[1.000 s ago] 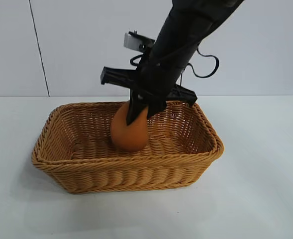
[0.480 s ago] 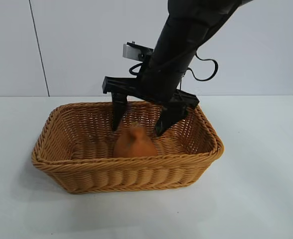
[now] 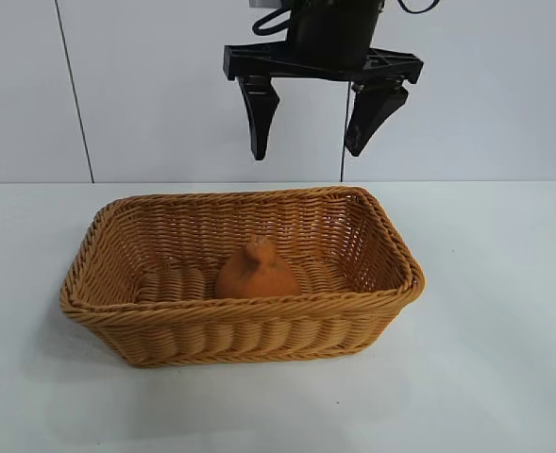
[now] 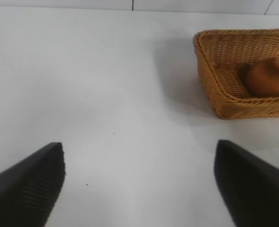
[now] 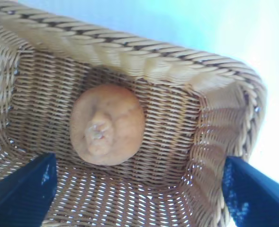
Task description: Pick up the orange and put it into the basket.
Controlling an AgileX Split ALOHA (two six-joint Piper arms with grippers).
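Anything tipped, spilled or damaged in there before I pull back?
Nothing stands out. The orange sits upright on the floor of the basket, knobby peak up, and the weave looks intact. The right gripper hangs above with jaws open.

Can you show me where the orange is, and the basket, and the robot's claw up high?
the orange (image 3: 257,274): exterior view, on its rough rounded side.
the basket (image 3: 240,326): exterior view, on the near woven wall.
the right gripper (image 3: 315,132): exterior view, midway between its open fingertips above the basket.
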